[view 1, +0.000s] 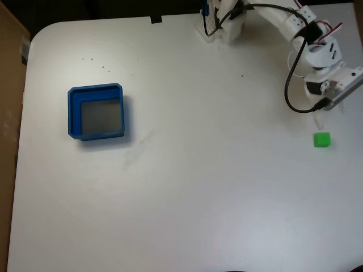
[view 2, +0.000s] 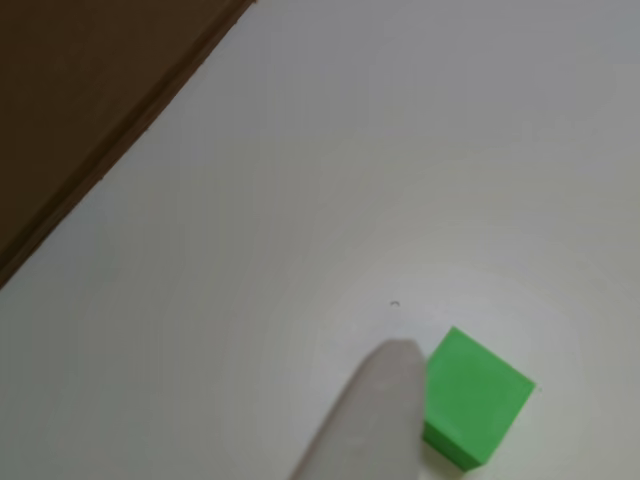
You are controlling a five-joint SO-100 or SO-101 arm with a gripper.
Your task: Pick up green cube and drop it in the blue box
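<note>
The cube (view 1: 322, 140) is small, bright green and plain-faced, resting flat on the white table at the far right of the fixed view. In the other view it (view 2: 474, 398) shows one corner forward. The box (view 1: 96, 111), a shallow blue square tray with a grey floor, apparently empty, lies well apart on the left.

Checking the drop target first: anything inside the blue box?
Nothing: the blue box shows a bare grey floor in the fixed view. The green cube sits on the table, far right. No part is covered.
</note>
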